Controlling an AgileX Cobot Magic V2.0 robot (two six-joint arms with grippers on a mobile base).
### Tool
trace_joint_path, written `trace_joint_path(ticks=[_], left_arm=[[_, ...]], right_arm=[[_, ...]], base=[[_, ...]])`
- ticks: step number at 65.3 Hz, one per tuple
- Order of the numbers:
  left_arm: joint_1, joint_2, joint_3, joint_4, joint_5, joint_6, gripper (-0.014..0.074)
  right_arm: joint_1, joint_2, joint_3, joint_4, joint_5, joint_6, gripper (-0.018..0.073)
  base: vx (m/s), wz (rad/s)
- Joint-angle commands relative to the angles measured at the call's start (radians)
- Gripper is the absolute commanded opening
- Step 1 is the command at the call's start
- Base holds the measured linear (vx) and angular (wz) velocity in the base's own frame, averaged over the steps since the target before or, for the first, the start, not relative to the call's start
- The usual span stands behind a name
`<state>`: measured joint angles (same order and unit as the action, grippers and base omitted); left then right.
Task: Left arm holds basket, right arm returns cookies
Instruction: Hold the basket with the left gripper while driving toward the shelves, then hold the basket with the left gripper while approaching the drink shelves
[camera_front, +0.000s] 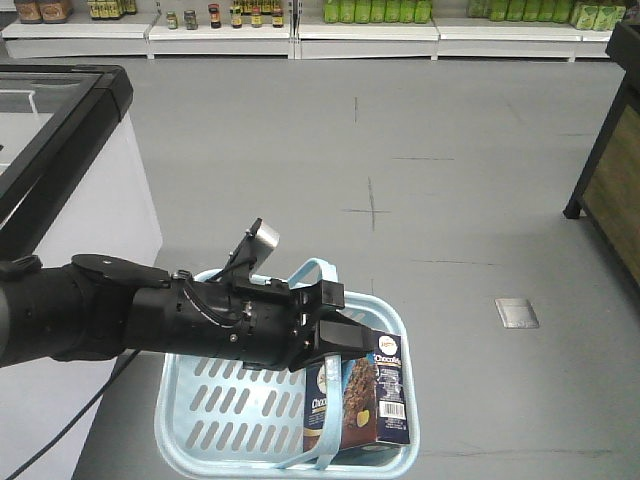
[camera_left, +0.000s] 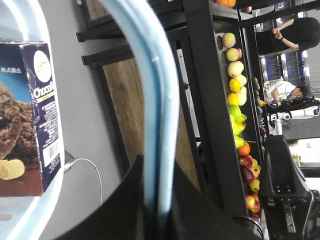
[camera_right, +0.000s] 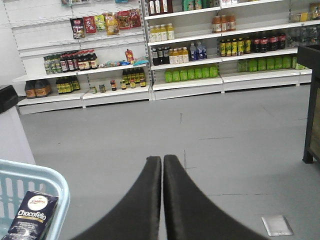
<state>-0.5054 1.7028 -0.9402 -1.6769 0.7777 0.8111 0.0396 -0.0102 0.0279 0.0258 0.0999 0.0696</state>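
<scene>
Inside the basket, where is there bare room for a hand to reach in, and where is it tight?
Bare: the inside of the basket from its left wall to the cookie box, though the left arm crosses above its far edge. Tight: the right end, where the box stands with the handle across it, clamped by the left gripper.

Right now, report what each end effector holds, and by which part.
Left end effector: the basket, clamped by its loop handle. Right end effector: shut, holding nothing; the cookies stand in the basket.
</scene>
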Motion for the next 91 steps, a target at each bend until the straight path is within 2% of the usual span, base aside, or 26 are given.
trace_joint_path(ticks=[1,91], left_arm=[[-0.001,-0.052,-0.029,-0.091,0.057,0.01,-0.0008],[-0.001,-0.052,-0.029,-0.091,0.057,0.01,-0.0008]], right_arm=[[0.0,-0.012,0.002,-0.002,-0.078,-0.001,-0.0008],[0.0,-0.012,0.002,-0.002,-0.078,-0.001,-0.0008]], base=[[0.34,-0.01],[0.34,-0.02]])
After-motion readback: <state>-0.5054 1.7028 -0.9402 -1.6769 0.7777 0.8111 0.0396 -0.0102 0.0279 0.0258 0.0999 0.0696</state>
